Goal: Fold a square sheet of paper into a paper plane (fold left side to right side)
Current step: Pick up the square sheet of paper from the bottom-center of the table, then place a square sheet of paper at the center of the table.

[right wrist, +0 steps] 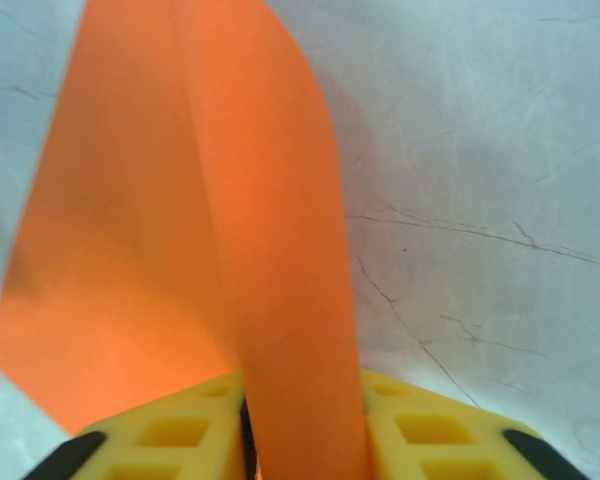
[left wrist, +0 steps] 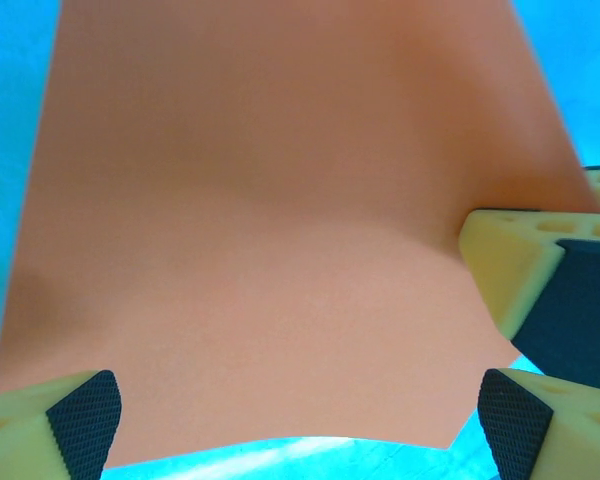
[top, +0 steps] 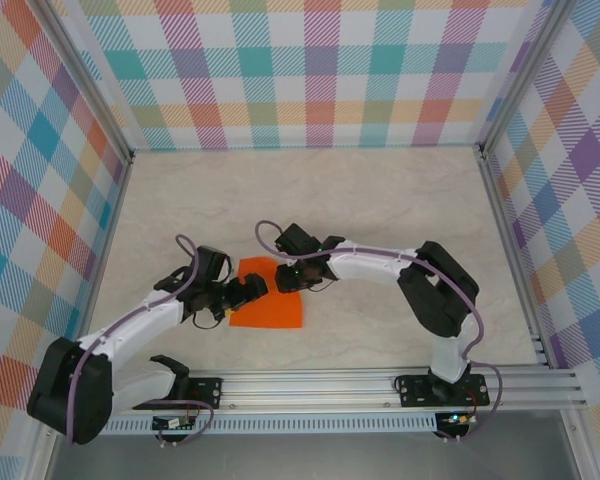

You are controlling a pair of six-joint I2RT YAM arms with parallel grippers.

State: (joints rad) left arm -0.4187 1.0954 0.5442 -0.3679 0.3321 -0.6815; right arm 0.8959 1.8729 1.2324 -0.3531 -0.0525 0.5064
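Note:
The square sheet of paper (top: 266,306) is bright orange and lies on the table between the two arms, with its far-right part lifted. In the top view my right gripper (top: 293,274) sits at the sheet's far right edge. The right wrist view has a raised flap of the sheet (right wrist: 280,250) running up between the yellow fingers (right wrist: 180,435), which are still closing on it. My left gripper (top: 248,291) is at the sheet's left edge. Its black pads (left wrist: 85,415) stand wide apart and open over the paper (left wrist: 280,200). A yellow finger of the right gripper (left wrist: 515,255) touches the paper's right side.
The pale marbled table (top: 380,200) is walled by checkered panels (top: 300,70) at the back and sides. An aluminium rail (top: 380,385) with both arm bases runs along the near edge. The right arm's elbow (top: 435,290) stands right of the sheet.

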